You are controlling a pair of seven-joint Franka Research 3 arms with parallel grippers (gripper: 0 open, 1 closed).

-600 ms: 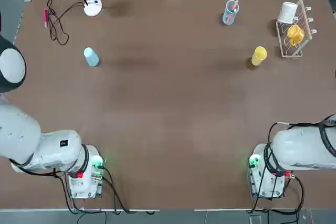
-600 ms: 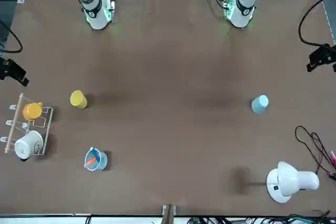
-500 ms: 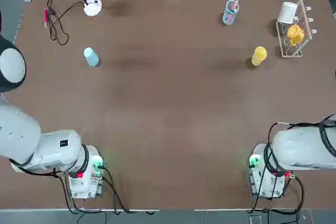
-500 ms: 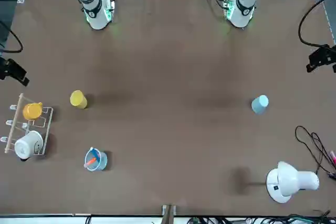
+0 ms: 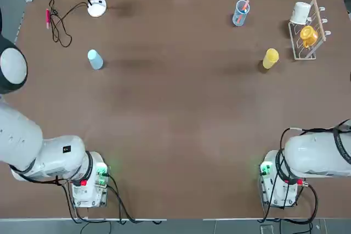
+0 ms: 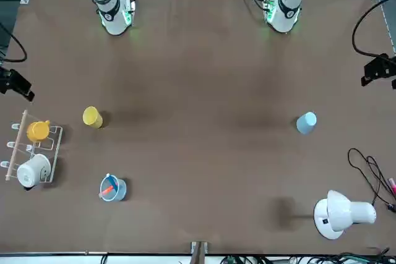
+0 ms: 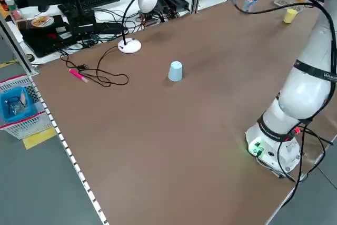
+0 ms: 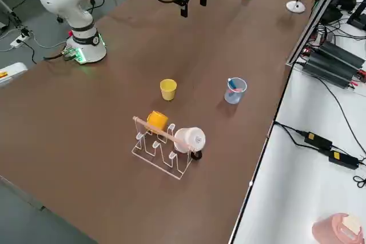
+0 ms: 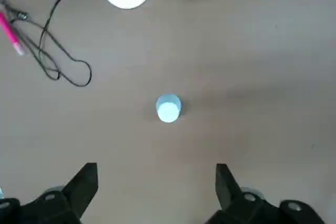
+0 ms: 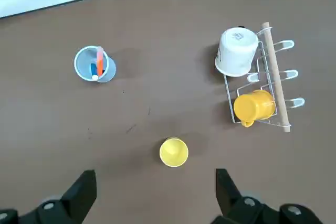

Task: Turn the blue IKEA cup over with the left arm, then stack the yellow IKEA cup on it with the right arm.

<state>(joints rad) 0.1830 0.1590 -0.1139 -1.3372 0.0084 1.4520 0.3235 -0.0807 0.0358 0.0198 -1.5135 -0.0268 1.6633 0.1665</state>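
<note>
The blue IKEA cup (image 5: 95, 59) stands on the table's far left with its narrow closed end up (image 7: 175, 70). High above the table, my left gripper (image 9: 155, 176) is open, and the cup (image 9: 168, 108) shows beyond its fingers, well apart from them. The yellow IKEA cup (image 5: 270, 58) stands on the far right, mouth up (image 8: 168, 90). My right gripper (image 10: 156, 179) is also open and high, with that cup (image 10: 174, 152) below it; it hangs in the air in the right side view (image 8: 193, 3). Neither gripper holds anything.
A white desk lamp (image 5: 96, 7) with its cable and a pink pen (image 5: 48, 17) lie at the far left. A clear glass with a pink stick (image 5: 240, 12) and a rack (image 5: 313, 23) holding a white mug and an orange mug stand at the far right.
The left arm's rounded joint at the left edge of the top view has shifted slightly toward the far side. Both cups stand where they were.
</note>
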